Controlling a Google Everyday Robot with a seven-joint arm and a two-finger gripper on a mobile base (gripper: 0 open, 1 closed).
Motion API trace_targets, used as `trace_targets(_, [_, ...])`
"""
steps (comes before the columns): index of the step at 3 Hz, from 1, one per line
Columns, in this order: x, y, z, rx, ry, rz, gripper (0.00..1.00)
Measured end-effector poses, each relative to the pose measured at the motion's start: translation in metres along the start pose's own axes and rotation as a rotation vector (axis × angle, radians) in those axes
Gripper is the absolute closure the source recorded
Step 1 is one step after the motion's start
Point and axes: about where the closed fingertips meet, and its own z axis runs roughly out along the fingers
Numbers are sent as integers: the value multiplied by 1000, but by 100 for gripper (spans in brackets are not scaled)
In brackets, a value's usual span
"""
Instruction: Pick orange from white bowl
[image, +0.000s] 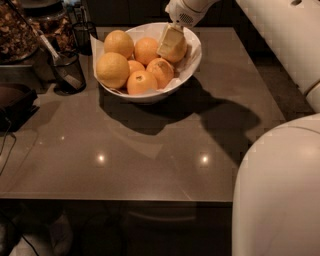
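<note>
Gleaming brown table (150, 165) (dim room), pincer (172, 44) in white bowl (194, 62), over orange (182, 51).

At counter's (150, 165) far edge: bowl (150, 94), fruit (112, 70) heaped inside. Over its back-right orange (182, 50), the gripper (172, 42). Left of bowl, mesh cup (67, 70).

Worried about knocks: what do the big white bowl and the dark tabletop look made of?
The wide glossy white bowl looks like glazed ceramic, possibly melamine: smooth, opaque, with a slanted rim. The dark brown tabletop looks like polished stone or laminate; it shows two sharp light reflections. The pale gripper is down inside the bowl's far right side.
</note>
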Motion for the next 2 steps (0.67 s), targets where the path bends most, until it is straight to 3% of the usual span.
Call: trace_targets(2, [13,13,-5,-35,31,2,23])
